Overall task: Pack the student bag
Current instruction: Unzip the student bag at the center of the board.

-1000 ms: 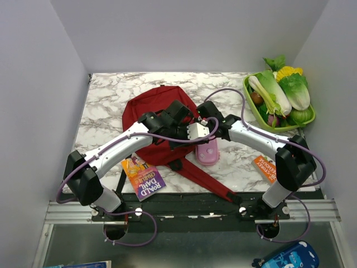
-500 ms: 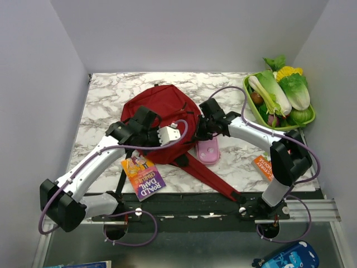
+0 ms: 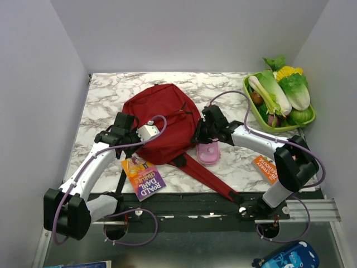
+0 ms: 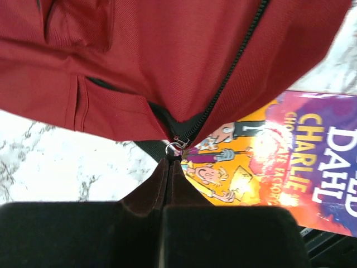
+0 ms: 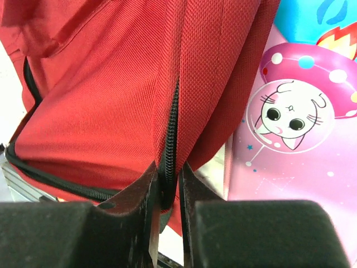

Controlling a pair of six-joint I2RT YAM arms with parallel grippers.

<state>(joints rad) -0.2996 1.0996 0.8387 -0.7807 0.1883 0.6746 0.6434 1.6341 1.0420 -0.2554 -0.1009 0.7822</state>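
Note:
The student bag (image 3: 162, 111), a large dark red backpack, lies flat mid-table, its straps trailing toward the near edge. My left gripper (image 3: 144, 144) is at the bag's near-left edge, above the Roald Dahl book (image 3: 144, 176). In the left wrist view the left gripper (image 4: 169, 162) is shut on the metal zipper pull (image 4: 174, 148), where the black zip ends. My right gripper (image 3: 202, 135) is at the bag's right edge. In the right wrist view the right gripper (image 5: 167, 167) pinches the bag's zipper seam (image 5: 170, 134), next to the pink pencil case (image 5: 295, 145).
The pink pencil case (image 3: 207, 152) lies against the bag's right side. An orange book (image 3: 264, 167) sits near the right arm's base. A green basket (image 3: 246, 89) of vegetables stands at the back right. A blue case (image 3: 287, 257) lies below the table edge.
My left arm has drawn back from over the bag's middle to its near-left edge, uncovering the bag. The right gripper stays at the bag's right edge by the pencil case.

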